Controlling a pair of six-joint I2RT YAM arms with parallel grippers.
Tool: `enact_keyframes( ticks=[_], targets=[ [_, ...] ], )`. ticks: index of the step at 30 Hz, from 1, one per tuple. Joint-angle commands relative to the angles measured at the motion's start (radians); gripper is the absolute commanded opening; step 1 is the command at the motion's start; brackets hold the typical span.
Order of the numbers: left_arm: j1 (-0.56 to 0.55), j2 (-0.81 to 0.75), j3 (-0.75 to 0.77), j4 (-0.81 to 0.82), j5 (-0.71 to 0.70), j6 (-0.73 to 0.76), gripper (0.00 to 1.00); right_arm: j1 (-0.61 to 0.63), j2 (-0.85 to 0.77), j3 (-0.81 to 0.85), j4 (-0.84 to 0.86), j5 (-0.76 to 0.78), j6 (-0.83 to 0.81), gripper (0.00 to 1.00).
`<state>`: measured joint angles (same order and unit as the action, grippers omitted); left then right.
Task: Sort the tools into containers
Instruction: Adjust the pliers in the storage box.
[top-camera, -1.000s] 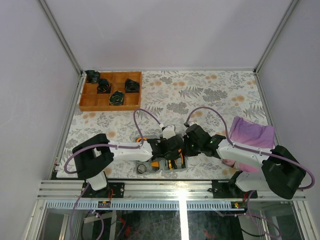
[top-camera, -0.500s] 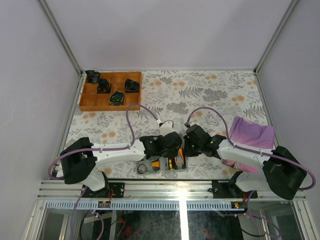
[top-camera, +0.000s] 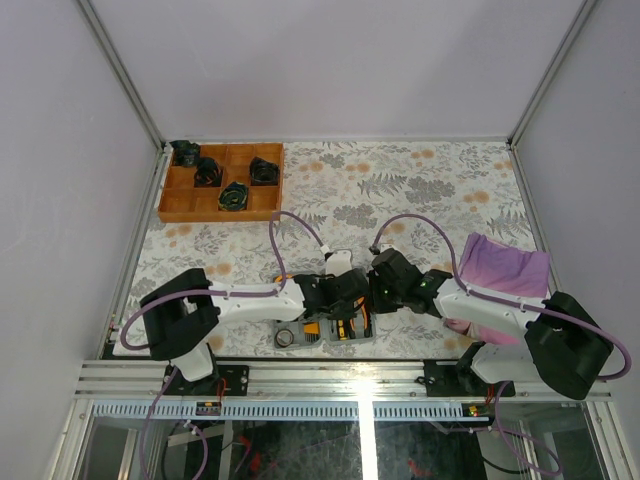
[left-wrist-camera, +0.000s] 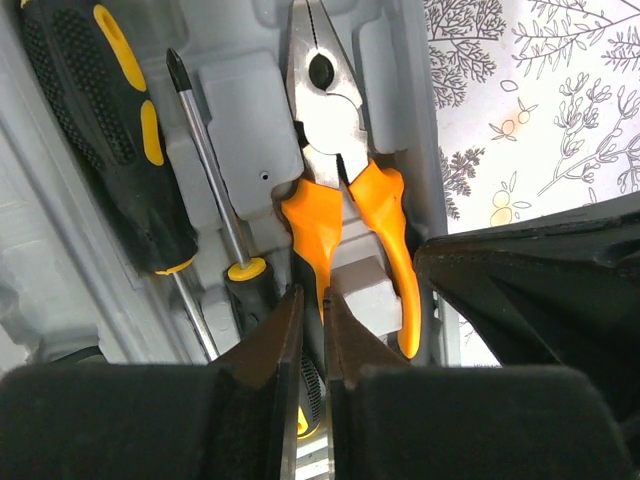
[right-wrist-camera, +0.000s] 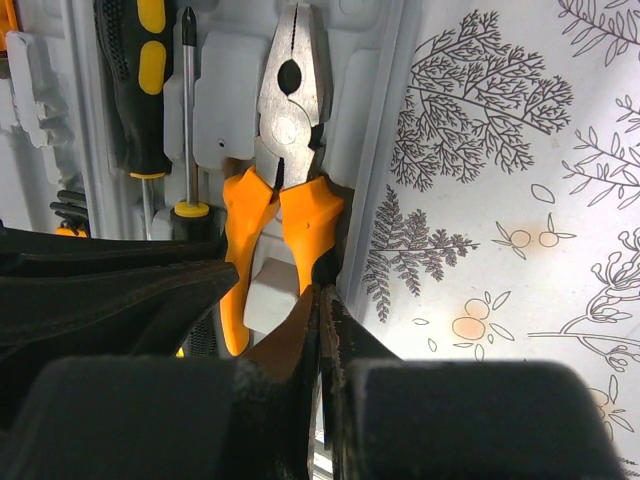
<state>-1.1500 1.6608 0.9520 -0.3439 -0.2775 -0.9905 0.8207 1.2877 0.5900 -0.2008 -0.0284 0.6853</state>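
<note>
Left wrist view gives you the pliers (left-wrist-camera: 325, 130) lying in a moulded recess of the open grey case (left-wrist-camera: 235, 100), nose pointing away from the camera, with a slim screwdriver (left-wrist-camera: 205, 170) in the slot beside them. Your left gripper (left-wrist-camera: 312, 300) shows only a narrow slit between its fingers, nipping one orange handle. Your right gripper (right-wrist-camera: 322, 295) is pressed fully together, its tip against the other handle by the case wall. Both arms meet over the case at the near edge of the table (top-camera: 420, 190).

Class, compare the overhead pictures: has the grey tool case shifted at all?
No. The grey case sits at the same spot by the front edge of the table throughout.
</note>
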Motion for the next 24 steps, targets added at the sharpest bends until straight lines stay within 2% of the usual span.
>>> enact_keyframes(
  ticks=[1, 8, 18, 21, 24],
  targets=[
    [-0.001, 0.066, 0.011, -0.017, 0.022, 0.023, 0.01, 0.0, 0.062, -0.02, -0.111, 0.025, -0.029, 0.0],
    [-0.001, 0.144, 0.016, -0.024, 0.067, 0.027, 0.0, 0.001, 0.157, -0.021, -0.071, -0.003, -0.029, 0.0],
    [-0.004, 0.181, -0.045, 0.073, 0.128, 0.014, 0.0, 0.052, 0.331, -0.048, -0.006, 0.001, -0.002, 0.0],
    [-0.004, 0.133, -0.073, 0.077, 0.111, 0.012, 0.0, 0.055, 0.253, -0.051, -0.029, 0.054, 0.018, 0.0],
    [-0.003, 0.047, -0.075, 0.06, 0.076, 0.022, 0.02, 0.055, 0.083, -0.024, -0.099, 0.156, 0.033, 0.01]
  ],
)
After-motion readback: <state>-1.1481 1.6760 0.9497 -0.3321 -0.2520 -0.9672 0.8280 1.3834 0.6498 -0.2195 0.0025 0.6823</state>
